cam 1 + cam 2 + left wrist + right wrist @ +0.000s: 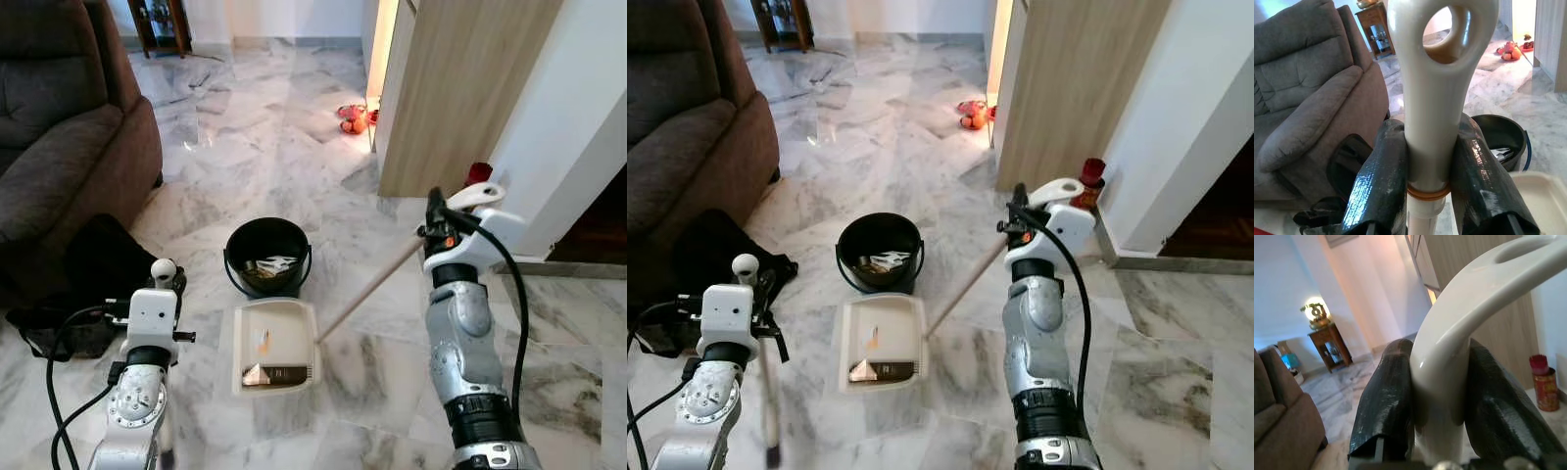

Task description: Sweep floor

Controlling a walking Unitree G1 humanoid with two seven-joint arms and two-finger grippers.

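Note:
A cream dustpan (275,323) is held just above the marble floor just in front of a black bucket (267,257) that holds paper scraps. A few bits of litter lie in the pan. Its long wooden stick (377,286) slants up to a white curved handle (1449,382), and my right gripper (1442,352) is shut on that handle. My left gripper (1430,127) is shut on the cream looped broom handle (1430,73). The broom's pole (767,392) runs down beside my left arm to the floor.
A brown sofa (69,147) fills the left, with a black bag (88,284) on the floor beside it. A wooden panel (460,88) and a white wall (568,127) stand on the right, with a red-capped can (1087,186) at their foot. Orange toys (353,117) lie far ahead.

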